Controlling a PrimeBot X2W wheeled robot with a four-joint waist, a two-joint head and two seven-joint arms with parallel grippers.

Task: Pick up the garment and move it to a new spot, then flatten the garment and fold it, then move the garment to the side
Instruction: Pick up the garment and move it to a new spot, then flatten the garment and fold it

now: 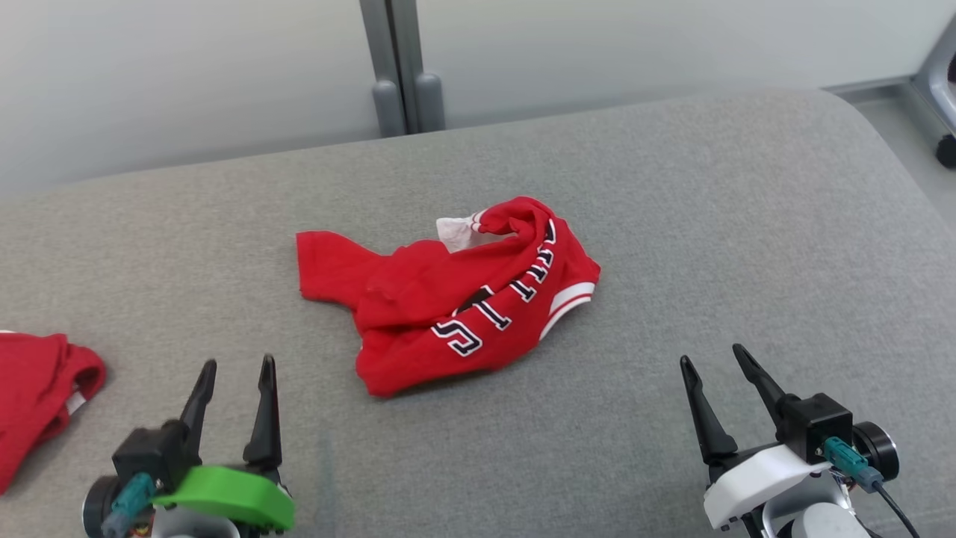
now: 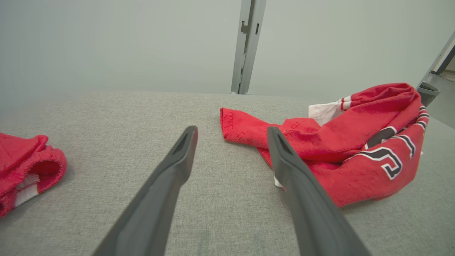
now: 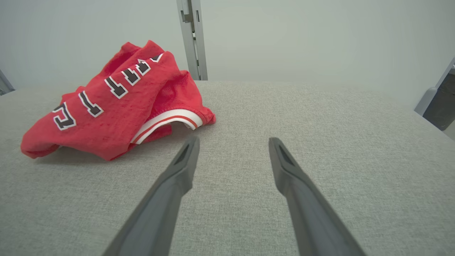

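Nearest, at the lower left of the head view: left gripper, fingers spread wide, nothing between them, over bare grey cushion. At the lower right, right gripper, likewise wide and empty. Same story from the wrists: left gripper and right gripper each with a clear gap and grey fabric showing through.

Just left of the left gripper, at the picture's edge: a second red garment in a crumpled heap, white trim peeping out, also seen low at the left of the left wrist view.

Further out, about mid-cushion and between the two arms: the garment, a red jersey, bunched and twisted, apart from both grippers. Black letters edged in white across it, a red-and-white striped hem toward the right arm, one flat red flap reaching out toward the left arm, a scrap of white at the far side.

Beyond the cushion's far edge: a grey upright post against a pale wall – and, far right, a dark wheel.
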